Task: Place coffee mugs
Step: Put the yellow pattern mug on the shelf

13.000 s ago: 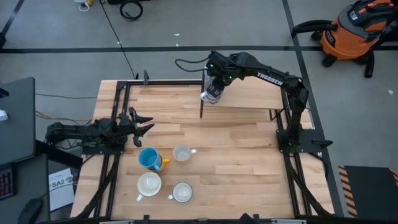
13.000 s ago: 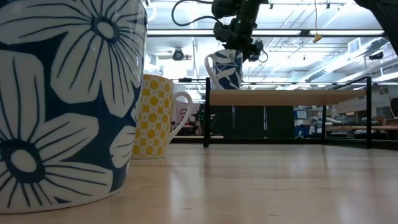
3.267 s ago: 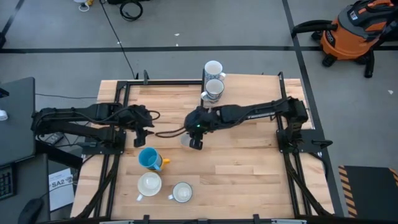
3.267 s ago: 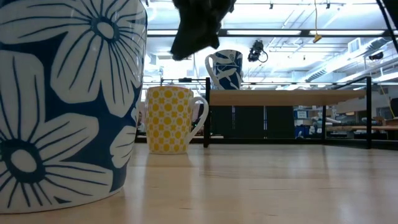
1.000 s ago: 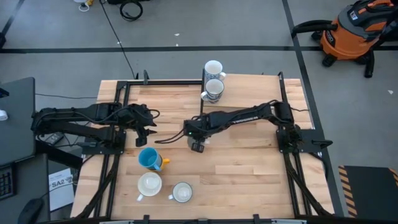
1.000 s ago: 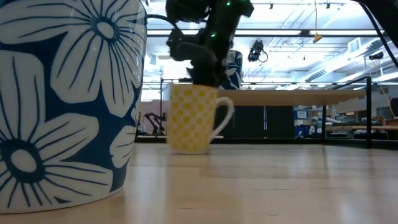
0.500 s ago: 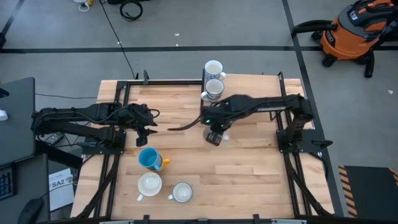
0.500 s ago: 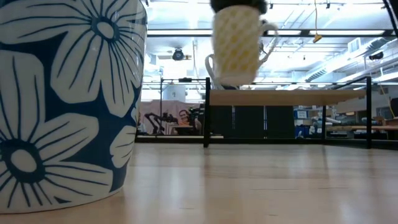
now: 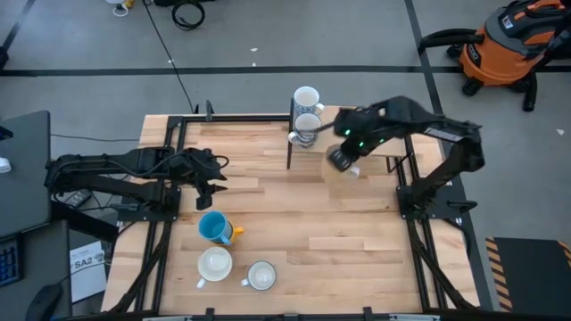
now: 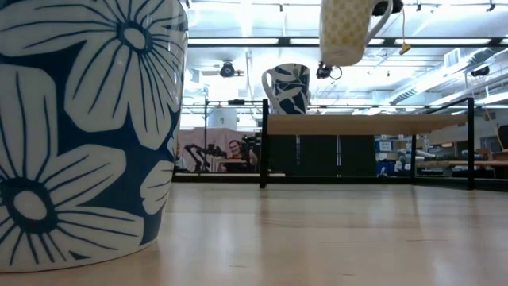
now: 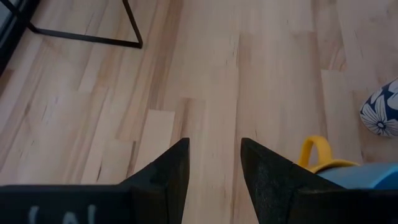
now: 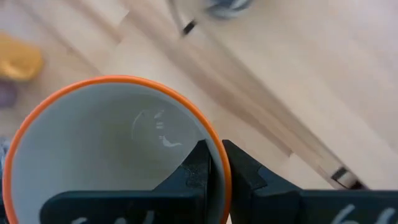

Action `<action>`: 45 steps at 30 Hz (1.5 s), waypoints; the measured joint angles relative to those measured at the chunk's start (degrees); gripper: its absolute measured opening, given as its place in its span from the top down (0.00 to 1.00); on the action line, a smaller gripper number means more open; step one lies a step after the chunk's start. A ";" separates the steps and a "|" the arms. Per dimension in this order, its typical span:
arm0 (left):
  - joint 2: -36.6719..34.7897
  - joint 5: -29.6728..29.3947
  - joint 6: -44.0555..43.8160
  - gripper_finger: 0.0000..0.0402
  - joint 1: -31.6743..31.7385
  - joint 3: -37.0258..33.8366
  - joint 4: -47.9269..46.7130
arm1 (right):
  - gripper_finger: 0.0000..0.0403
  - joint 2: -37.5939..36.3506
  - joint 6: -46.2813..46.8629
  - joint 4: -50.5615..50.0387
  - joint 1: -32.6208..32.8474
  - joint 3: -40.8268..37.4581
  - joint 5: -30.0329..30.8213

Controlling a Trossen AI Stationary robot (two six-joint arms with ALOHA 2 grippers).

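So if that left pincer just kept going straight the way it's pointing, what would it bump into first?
Probably nothing soon. The left pincer stands open over bare table, and ahead lies only wood. The blue mug sits off to one side, seemingly outside that line, though depth is hard to judge.

Orange shop vacuum point(image 9: 516, 40) on grey floor, beyond wooden table point(image 9: 357, 232).

A yellow-patterned mug point(image 10: 344, 30) with an orange rim hangs in the air above the shelf point(image 9: 375, 143). Two mugs stand on the shelf's far end, one white point(image 9: 306, 97), one blue-patterned point(image 9: 308, 127). Three more stand well off the shelf: blue point(image 9: 213, 226), cream point(image 9: 214, 264), and white point(image 9: 261, 275).
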 joint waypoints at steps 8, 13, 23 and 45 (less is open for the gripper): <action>0.00 -0.01 0.04 0.63 0.00 0.00 0.25 | 0.92 -4.41 0.94 -1.27 -10.47 -0.02 4.18; 0.00 -0.01 0.03 0.63 0.00 0.00 0.22 | 0.92 -4.45 -3.74 -0.80 -18.15 -0.02 5.71; 0.00 -0.01 0.02 0.63 0.00 0.00 0.20 | 0.92 1.58 -16.24 8.11 -31.01 -0.07 5.81; 0.00 -0.37 0.01 0.63 0.02 0.00 0.20 | 0.91 14.21 -24.66 19.01 -39.91 -0.04 -2.13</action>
